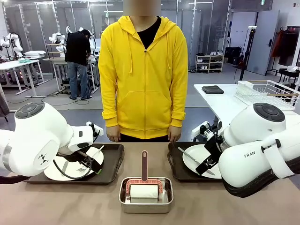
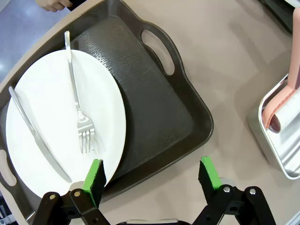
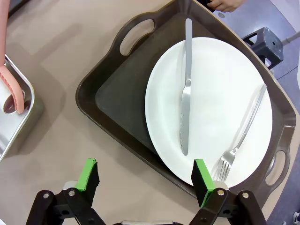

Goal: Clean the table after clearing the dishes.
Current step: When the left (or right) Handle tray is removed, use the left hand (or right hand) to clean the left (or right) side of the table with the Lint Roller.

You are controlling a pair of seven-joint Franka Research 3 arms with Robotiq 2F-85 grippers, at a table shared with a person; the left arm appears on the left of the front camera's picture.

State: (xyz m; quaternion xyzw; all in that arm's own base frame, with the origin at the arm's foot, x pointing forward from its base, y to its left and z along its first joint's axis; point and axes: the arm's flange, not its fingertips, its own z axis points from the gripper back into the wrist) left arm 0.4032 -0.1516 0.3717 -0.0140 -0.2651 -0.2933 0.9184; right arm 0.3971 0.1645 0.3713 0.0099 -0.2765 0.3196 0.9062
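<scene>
Near left plate (image 2: 51,93), left tool (image 2: 151,164) spread wide

On the tan tabletop (image 1: 70,201), the left tray (image 1: 115,164) and right tray (image 1: 176,166) carried the left plate (image 1: 56,174) and right plate (image 1: 193,153), flanking a steel pan (image 1: 146,206) holding a roller (image 1: 144,190). A person (image 1: 143,75) in yellow stood behind.

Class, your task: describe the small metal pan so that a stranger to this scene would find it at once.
Start at the wide tan table. Two dark trays with white plates sit on it; the pan lies between them, nearer the robot. It alone is shiny steel, holding a white roller with a pink handle.
</scene>
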